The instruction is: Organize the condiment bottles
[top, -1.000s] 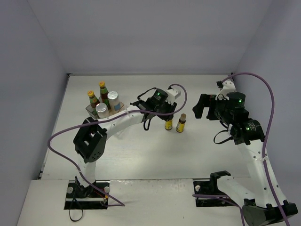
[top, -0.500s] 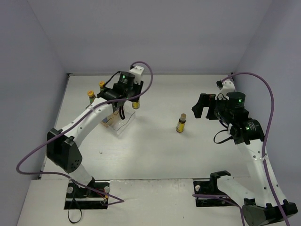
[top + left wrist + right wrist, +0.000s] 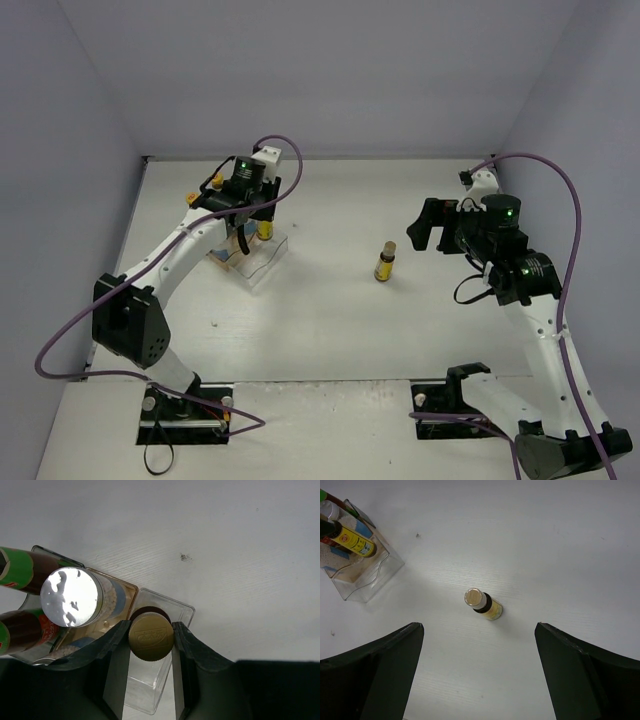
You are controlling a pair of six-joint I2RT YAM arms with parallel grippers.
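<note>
My left gripper (image 3: 151,630) is shut on the gold cap of a short yellow-labelled bottle (image 3: 151,640), holding it upright over the low front step of the clear rack (image 3: 172,611). In the top view this gripper (image 3: 258,222) hangs over the rack (image 3: 256,264) at the back left. A silver-lidded jar (image 3: 70,597) and two dark sauce bottles (image 3: 20,570) stand in the rack behind it. A second yellow-labelled bottle (image 3: 485,605) stands alone mid-table (image 3: 385,261). My right gripper (image 3: 479,627) is open, above and to the right of that bottle (image 3: 425,228).
The rack (image 3: 362,577) sits near the left wall, with the held bottle (image 3: 351,540) over it. Purple cables loop over both arms. Grey walls enclose the white table (image 3: 330,320) at the back and on both sides.
My left gripper has carried the yellow-labelled bottle leftward from beside the other one mid-table to above the rack's front step. The right arm has not moved.
</note>
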